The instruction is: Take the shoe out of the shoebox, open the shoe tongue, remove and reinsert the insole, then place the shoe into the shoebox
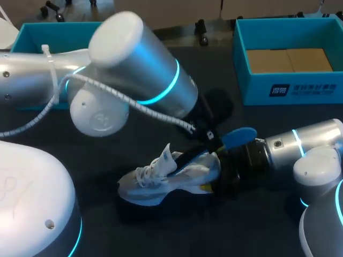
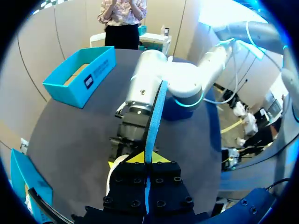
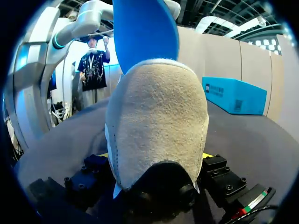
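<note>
A white lace-up shoe (image 1: 166, 174) lies on the dark table, toe toward my left. My right gripper (image 1: 213, 175) comes in from the right and is shut on the shoe's heel. In the right wrist view the heel (image 3: 159, 126) fills the gap between the fingers, and the blue insole (image 3: 145, 32) stands up behind it. My left gripper (image 1: 210, 136) hangs over the shoe's opening, shut on the blue insole (image 1: 239, 137). The left wrist view shows the insole (image 2: 154, 112) edge-on, pinched between the yellow tips of that gripper (image 2: 147, 159).
An open teal shoebox (image 1: 289, 88) with brown cardboard inside stands at the back right. A second teal box (image 1: 32, 32) sits at the back left, partly hidden by my left arm. Bare table lies in front of the shoe.
</note>
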Tool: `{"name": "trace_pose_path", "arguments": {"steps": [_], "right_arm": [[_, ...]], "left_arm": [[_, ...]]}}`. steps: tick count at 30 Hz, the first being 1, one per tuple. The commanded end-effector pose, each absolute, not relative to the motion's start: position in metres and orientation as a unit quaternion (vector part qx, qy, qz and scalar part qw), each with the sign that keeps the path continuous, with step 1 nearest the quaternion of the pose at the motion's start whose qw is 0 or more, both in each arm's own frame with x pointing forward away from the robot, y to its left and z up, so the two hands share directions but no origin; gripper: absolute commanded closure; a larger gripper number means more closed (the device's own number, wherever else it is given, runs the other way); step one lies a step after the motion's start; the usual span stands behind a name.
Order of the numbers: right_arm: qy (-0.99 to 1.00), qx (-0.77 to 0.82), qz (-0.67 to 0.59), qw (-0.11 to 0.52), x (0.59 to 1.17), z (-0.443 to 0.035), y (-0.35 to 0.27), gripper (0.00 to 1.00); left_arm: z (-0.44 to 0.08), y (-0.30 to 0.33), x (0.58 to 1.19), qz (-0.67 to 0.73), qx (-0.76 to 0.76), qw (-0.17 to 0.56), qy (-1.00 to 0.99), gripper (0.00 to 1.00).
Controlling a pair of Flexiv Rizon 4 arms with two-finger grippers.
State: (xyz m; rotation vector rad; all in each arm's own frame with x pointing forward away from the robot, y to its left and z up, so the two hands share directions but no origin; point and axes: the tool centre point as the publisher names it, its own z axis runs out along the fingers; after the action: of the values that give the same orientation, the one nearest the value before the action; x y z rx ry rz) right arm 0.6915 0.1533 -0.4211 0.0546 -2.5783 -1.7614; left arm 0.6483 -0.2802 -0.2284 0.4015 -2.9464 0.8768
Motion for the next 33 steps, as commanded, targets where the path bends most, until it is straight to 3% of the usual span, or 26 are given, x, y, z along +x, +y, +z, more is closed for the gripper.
{"name": "trace_pose_path", "arguments": {"steps": [1,18,33], "right_arm": [[-0.827,0.017,-0.563,0.009,0.691,-0.421,0.155,1.00],[-0.827,0.017,-0.563,0.009,0.691,-0.421,0.155,1.00],[-0.827,0.017,-0.563,0.009,0.691,-0.421,0.155,1.00]], "left_arm": [[-0.207,-0.264,0.644,0.299,0.111,0.071,-0.945,1.00],[-0.100,-0.222,0.610,0.449,0.090,0.146,-0.877,1.00],[-0.100,-0.222,0.610,0.449,0.090,0.146,-0.877,1.00]]}}
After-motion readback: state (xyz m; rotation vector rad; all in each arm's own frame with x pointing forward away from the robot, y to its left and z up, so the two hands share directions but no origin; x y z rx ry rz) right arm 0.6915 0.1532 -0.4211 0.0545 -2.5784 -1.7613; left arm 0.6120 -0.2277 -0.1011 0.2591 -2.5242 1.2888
